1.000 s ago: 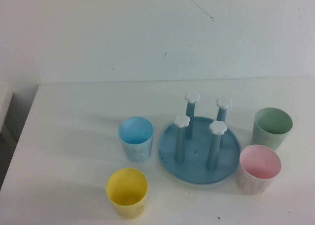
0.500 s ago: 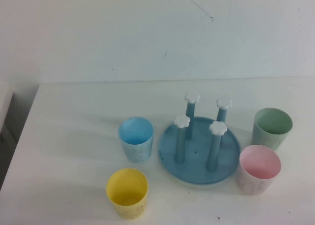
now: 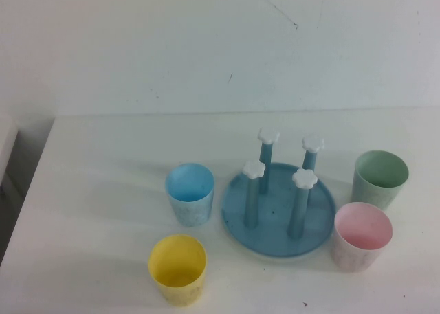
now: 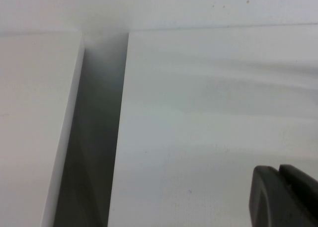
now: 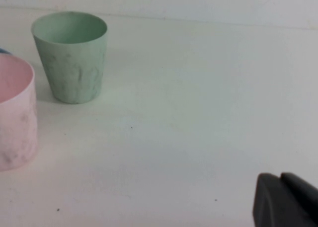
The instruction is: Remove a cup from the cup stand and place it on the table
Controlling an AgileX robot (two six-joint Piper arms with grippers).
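Observation:
The mint-green cup [image 3: 380,178] stands upright on the white table [image 3: 103,190], just right of the cup stand [image 3: 278,218]. The stand's four pegs with white flower caps are all bare. The cup also shows in the right wrist view [image 5: 72,58], upright and open end up. My right gripper [image 5: 279,177] is shut and empty, well above bare table well away from the cup. My left gripper [image 4: 278,170] is shut and empty over bare table near the table's left edge. Neither gripper shows in the high view.
A light blue cup [image 3: 190,193] stands left of the stand, a yellow cup [image 3: 178,268] at the front left, a pink cup [image 3: 361,235] at the front right, next to the green one. A dark gap [image 4: 94,137] runs along the table's left edge.

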